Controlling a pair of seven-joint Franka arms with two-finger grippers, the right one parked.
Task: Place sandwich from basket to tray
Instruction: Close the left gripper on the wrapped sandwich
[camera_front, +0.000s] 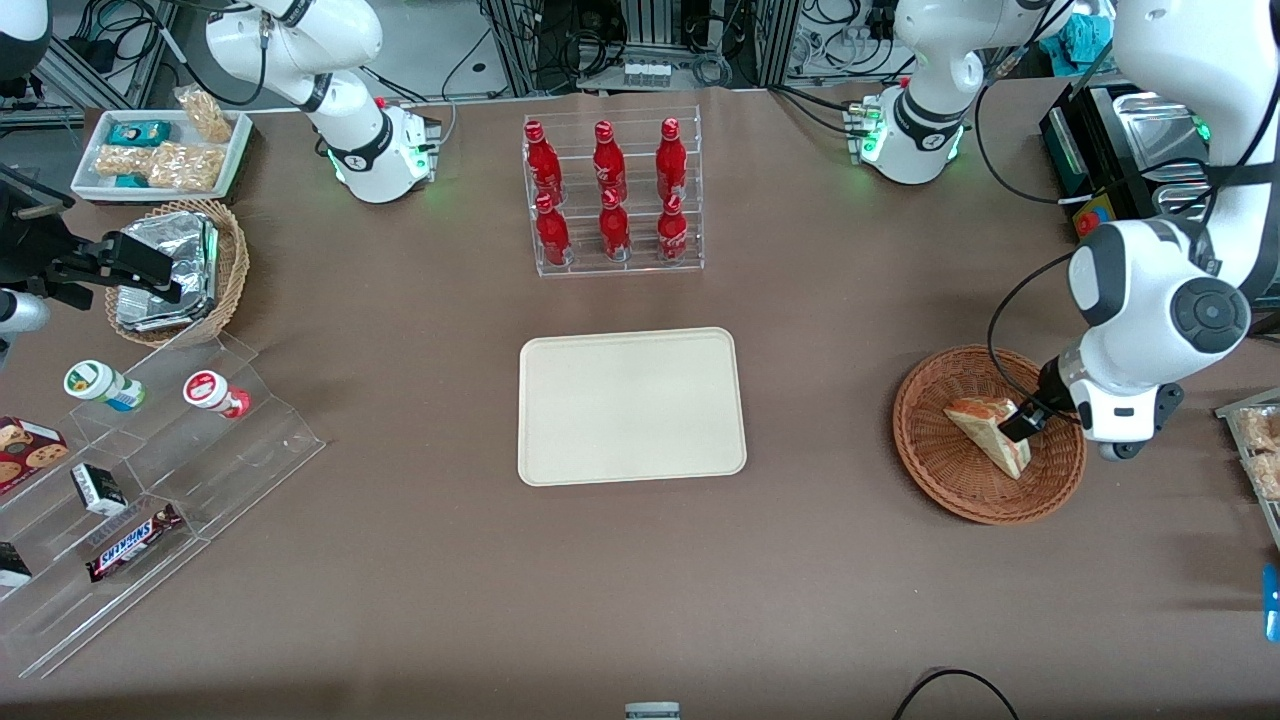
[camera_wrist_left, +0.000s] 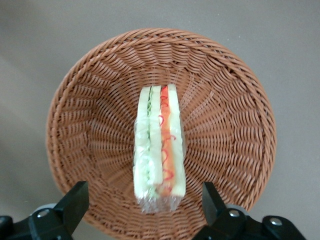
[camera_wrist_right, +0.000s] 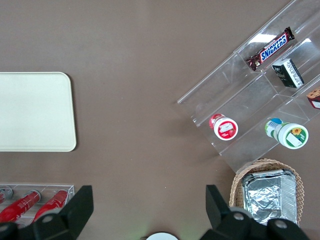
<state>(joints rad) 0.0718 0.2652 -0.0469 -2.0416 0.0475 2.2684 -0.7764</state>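
Reddish-brown wicker forms the basket (camera_front: 960, 490), which sits on the brown desk (camera_front: 800, 600) toward the working arm's end. Directly over it hangs the tool (camera_wrist_left: 145, 200), its two dark fingers (camera_wrist_left: 74, 200) spread wide and touching nothing. Right below the tool, in the middle of the basket, lies the sandwich (camera_wrist_left: 159, 145), a clear-wrapped wedge standing on edge so that its pale bread and its green and red filling layers face up toward the wrist camera. In that view the sandwich sits between the two spread fingers, with bare weave showing on either side of it. From the front, one dark fingertip (camera_front: 1022, 424) shows just above the sandwich (camera_front: 990, 434), beside its top edge, and I cannot tell whether they touch.

Well apart from the tool, near the middle of the desk, lies the cream tray (camera_front: 630, 405), flat and bare. Farther from the front camera than the tray stands a clear rack of red bottles (camera_front: 610, 195). Farthest from the tool, at the parked arm's end, a paler wicker basket (camera_front: 225, 290) holds foil packets (camera_front: 170, 265).
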